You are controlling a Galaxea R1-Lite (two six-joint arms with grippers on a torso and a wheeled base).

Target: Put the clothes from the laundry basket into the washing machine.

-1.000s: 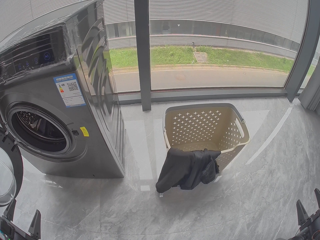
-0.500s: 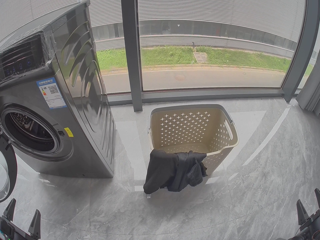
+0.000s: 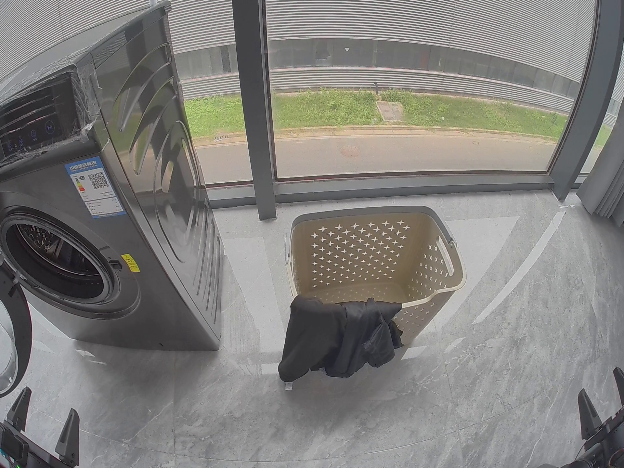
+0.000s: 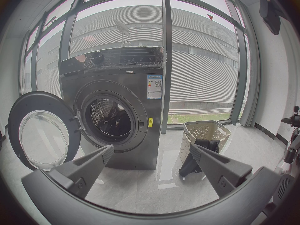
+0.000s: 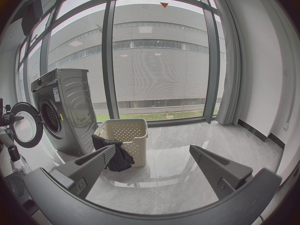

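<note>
A beige laundry basket [image 3: 435, 274] stands on the floor in front of the window. A black garment [image 3: 335, 336] hangs over its near rim and down its outer side. To the left is the grey washing machine [image 3: 162, 183], its round door [image 4: 40, 130] swung open and the drum [image 3: 55, 264] exposed. My left gripper [image 3: 42, 420] is open at the bottom left corner, well short of the machine. My right gripper [image 3: 601, 398] is open at the bottom right corner, far from the basket. Both hold nothing.
A dark window post [image 3: 250, 92] rises behind the gap between machine and basket. A grey curtain [image 3: 608, 177] hangs at the far right. Bare marble floor [image 3: 390, 417] stretches between me and the basket.
The head view has swung right, so machine and basket sit further left in the picture. Most of that shift came early. The garment and both grippers look unmoved.
</note>
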